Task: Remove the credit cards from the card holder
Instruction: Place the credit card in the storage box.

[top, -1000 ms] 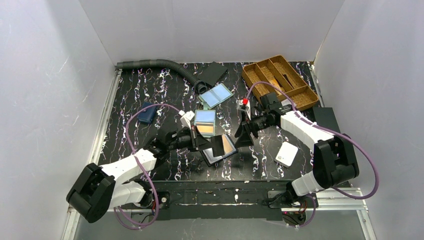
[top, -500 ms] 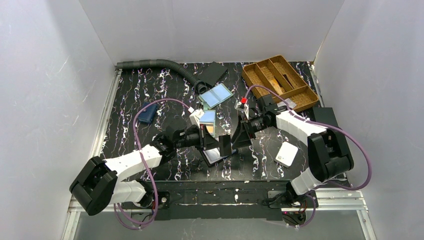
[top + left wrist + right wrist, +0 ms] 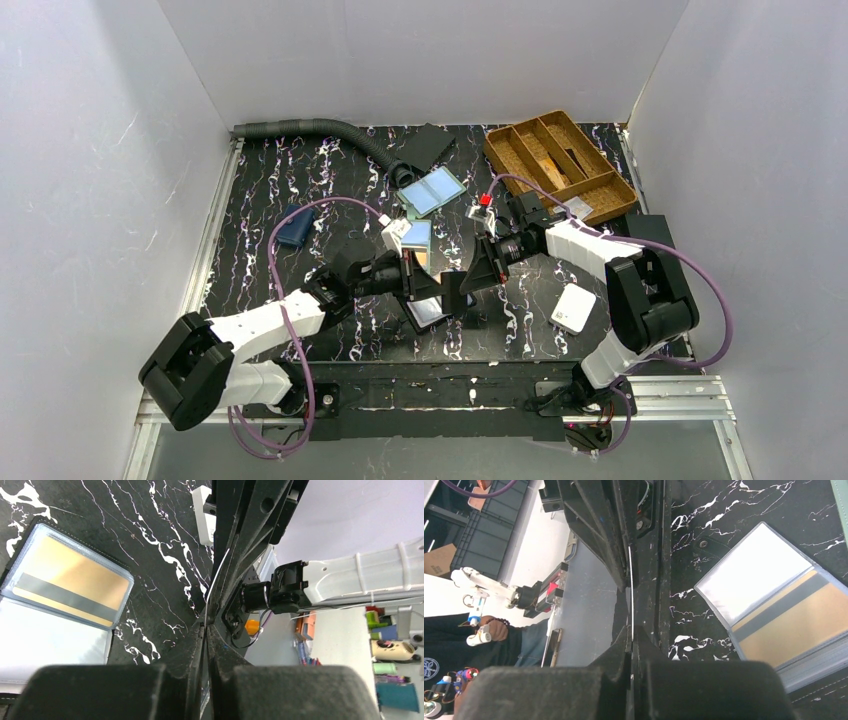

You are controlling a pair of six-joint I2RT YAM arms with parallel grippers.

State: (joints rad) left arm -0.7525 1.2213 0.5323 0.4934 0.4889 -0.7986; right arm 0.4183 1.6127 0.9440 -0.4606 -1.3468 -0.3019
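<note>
A dark credit card [image 3: 455, 292] hangs above the table, held from both ends. My left gripper [image 3: 438, 288] pinches its left edge and my right gripper [image 3: 470, 282] is shut on its right edge. Both wrist views show the card edge-on as a thin pale line [image 3: 215, 580] [image 3: 630, 580] between the closed fingers of each gripper [image 3: 205, 627] [image 3: 631, 630]. The grey-green card holder [image 3: 414, 242], showing blue and orange faces, lies just behind the left gripper. A clear two-pocket sleeve [image 3: 428, 312] [image 3: 30, 645] [image 3: 744, 587] lies below the grippers, with an orange striped card [image 3: 65, 587] [image 3: 789, 625] in one pocket.
A bifold with two pale blue panels [image 3: 432, 190] lies further back, by a grey hose [image 3: 310, 128]. A brown divided tray [image 3: 558, 160] stands back right. A white square box [image 3: 573, 307] is front right and a navy wallet [image 3: 292, 230] is at the left.
My right gripper moved left to the card and closed on its free edge. The left arm brought the card slightly right and still holds it.
</note>
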